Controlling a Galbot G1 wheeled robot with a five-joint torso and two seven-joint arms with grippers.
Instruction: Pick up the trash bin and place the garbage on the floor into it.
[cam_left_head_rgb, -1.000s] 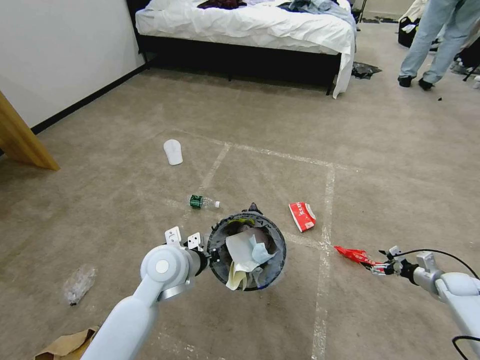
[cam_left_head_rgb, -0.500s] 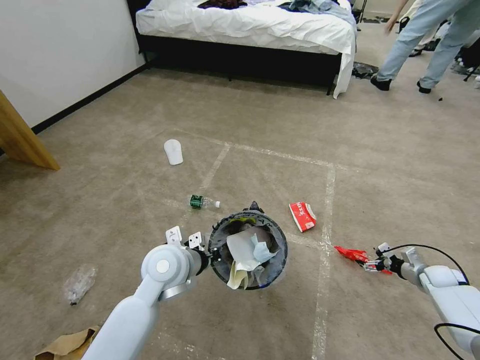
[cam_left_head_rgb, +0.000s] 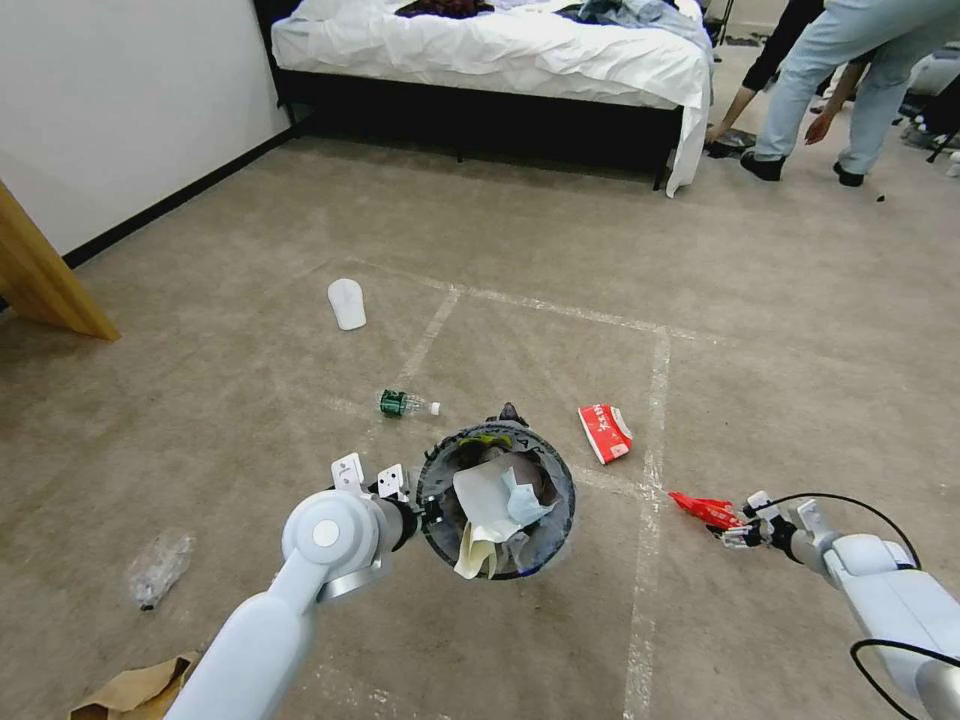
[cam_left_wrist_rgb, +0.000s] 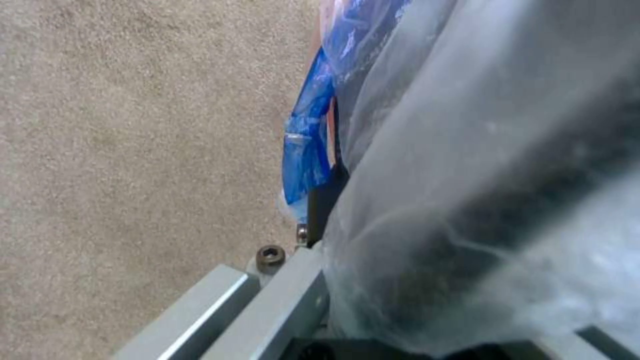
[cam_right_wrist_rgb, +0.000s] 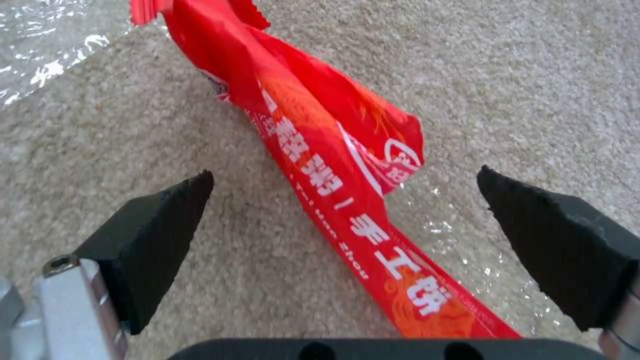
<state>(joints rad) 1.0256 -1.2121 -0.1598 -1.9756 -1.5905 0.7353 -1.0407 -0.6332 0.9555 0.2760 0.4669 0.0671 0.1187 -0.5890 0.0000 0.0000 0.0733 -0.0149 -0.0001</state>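
**Bin held up, red wrapper between my open pads**

The trash bin (cam_left_head_rgb: 495, 500) hangs above the floor (cam_left_head_rgb: 500, 250), my left gripper (cam_left_head_rgb: 425, 512) clamped on its bagged rim. Inside it lie crumpled white paper (cam_left_head_rgb: 480, 498) and other scraps, piled near the top. To its right, a long red wrapper (cam_right_wrist_rgb: 333, 165) lies flat on the carpet between the spread pads (cam_right_wrist_rgb: 150, 240) of my right gripper (cam_right_wrist_rgb: 347, 210), untouched by either. Farther off lie a red packet (cam_left_head_rgb: 604, 432), a bottle (cam_left_head_rgb: 405, 404) and a white slipper (cam_left_head_rgb: 347, 303).

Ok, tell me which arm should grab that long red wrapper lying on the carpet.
Right. The right gripper hangs open with the long red wrapper lying between its black pads. The left gripper is occupied holding the round bag-lined trash bin.
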